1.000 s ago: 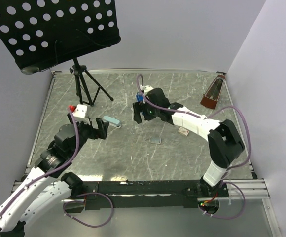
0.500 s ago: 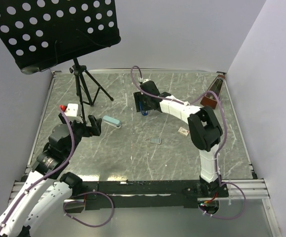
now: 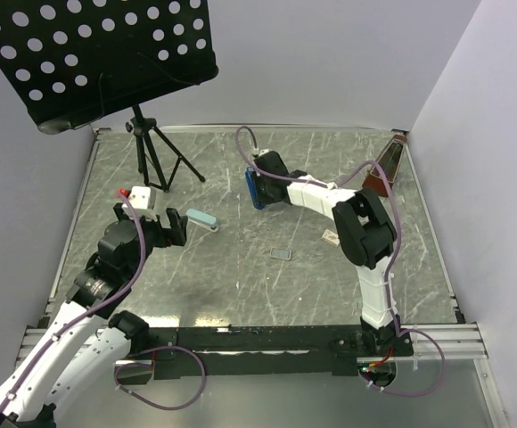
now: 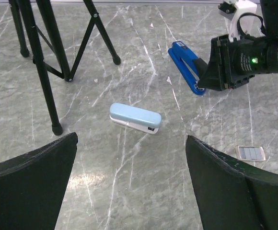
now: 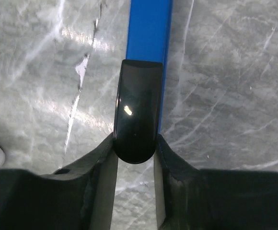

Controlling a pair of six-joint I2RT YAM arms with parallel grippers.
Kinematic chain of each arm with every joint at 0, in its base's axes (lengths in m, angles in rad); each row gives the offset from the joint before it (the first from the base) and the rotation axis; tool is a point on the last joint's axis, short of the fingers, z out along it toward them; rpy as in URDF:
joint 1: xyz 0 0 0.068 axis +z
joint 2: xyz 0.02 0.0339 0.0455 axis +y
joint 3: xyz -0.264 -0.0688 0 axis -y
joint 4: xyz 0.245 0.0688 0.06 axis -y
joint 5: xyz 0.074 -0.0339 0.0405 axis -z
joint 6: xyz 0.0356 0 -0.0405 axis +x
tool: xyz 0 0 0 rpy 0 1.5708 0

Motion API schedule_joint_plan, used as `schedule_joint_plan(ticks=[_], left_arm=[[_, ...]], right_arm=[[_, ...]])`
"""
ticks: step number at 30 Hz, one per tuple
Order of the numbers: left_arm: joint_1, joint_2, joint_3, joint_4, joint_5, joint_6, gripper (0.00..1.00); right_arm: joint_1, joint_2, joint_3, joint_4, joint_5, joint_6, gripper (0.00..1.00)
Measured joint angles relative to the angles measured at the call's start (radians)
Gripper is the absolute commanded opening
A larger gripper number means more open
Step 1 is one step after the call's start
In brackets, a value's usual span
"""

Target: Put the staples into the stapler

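While on table point(image 3: 241, 276), stapler point(image 5: 148, 38) in end effector point(image 5: 135, 143)

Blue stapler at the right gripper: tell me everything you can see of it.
The stapler is slim, with a glossy blue shell that looks like plastic and a dark strip running along its length. It appears to lie on the grey marbled table, beyond the centre. In the right wrist view a shiny black rounded end sits over the blue body, pinched between the fingers of the right gripper, which press on both its sides. Whether it is hinged open cannot be told. Nothing else touches it.
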Motion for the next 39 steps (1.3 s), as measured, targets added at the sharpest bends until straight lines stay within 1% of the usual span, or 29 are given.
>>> schedule_joint_plan(ticks=[2,4,7,11,14,16,18,22,24,26,28,29,32,33,35,38,39], left_arm=[[0.000,0.009,0.000,0.008,0.010,0.002,0.99],[0.000,0.016,0.000,0.016,0.023,0.008,0.99],[0.003,0.019,0.000,0.020,0.046,0.019,0.99],[0.006,0.004,0.000,0.021,0.072,0.024,0.99],[0.006,-0.023,0.000,0.024,0.093,0.031,0.99],[0.007,-0.044,-0.003,0.034,0.107,0.041,0.99],[0.008,-0.071,-0.016,0.050,0.133,0.050,0.99],[0.010,-0.103,-0.045,0.074,0.220,0.102,0.99],[0.010,-0.102,-0.054,0.078,0.280,0.129,0.99],[0.010,-0.092,-0.061,0.084,0.341,0.151,0.99],[0.010,-0.067,-0.061,0.088,0.408,0.167,0.99],[0.011,-0.053,-0.061,0.090,0.435,0.175,0.99],[0.010,0.006,-0.061,0.092,0.520,0.193,0.99],[0.011,0.023,-0.061,0.092,0.549,0.200,0.99],[0.011,0.058,-0.061,0.092,0.611,0.212,0.99],[0.010,0.084,-0.061,0.092,0.684,0.236,0.99],[0.010,0.086,-0.061,0.093,0.699,0.243,0.99]], right_arm=[[0.000,-0.035,-0.063,0.042,-0.015,-0.013,0.00],[0.005,-0.099,-0.155,0.069,-0.034,-0.026,0.00],[0.029,-0.243,-0.317,0.070,-0.058,-0.053,0.00],[0.122,-0.435,-0.491,0.071,-0.091,-0.108,0.00],[0.217,-0.551,-0.580,0.078,-0.146,-0.159,0.00],[0.267,-0.602,-0.624,0.087,-0.209,-0.195,0.00],[0.290,-0.624,-0.647,0.086,-0.258,-0.226,0.00],[0.298,-0.626,-0.675,0.087,-0.319,-0.298,0.00],[0.296,-0.626,-0.687,0.087,-0.341,-0.342,0.05],[0.296,-0.626,-0.695,0.087,-0.354,-0.373,0.14],[0.296,-0.626,-0.706,0.090,-0.365,-0.399,0.17],[0.296,-0.624,-0.708,0.090,-0.367,-0.405,0.22],[0.296,-0.619,-0.710,0.089,-0.370,-0.422,0.29],[0.296,-0.618,-0.710,0.089,-0.371,-0.425,0.36],[0.296,-0.617,-0.710,0.088,-0.373,-0.428,0.41],[0.296,-0.617,-0.710,0.083,-0.373,-0.425,0.57],[0.296,-0.617,-0.710,0.080,-0.373,-0.419,0.69]])
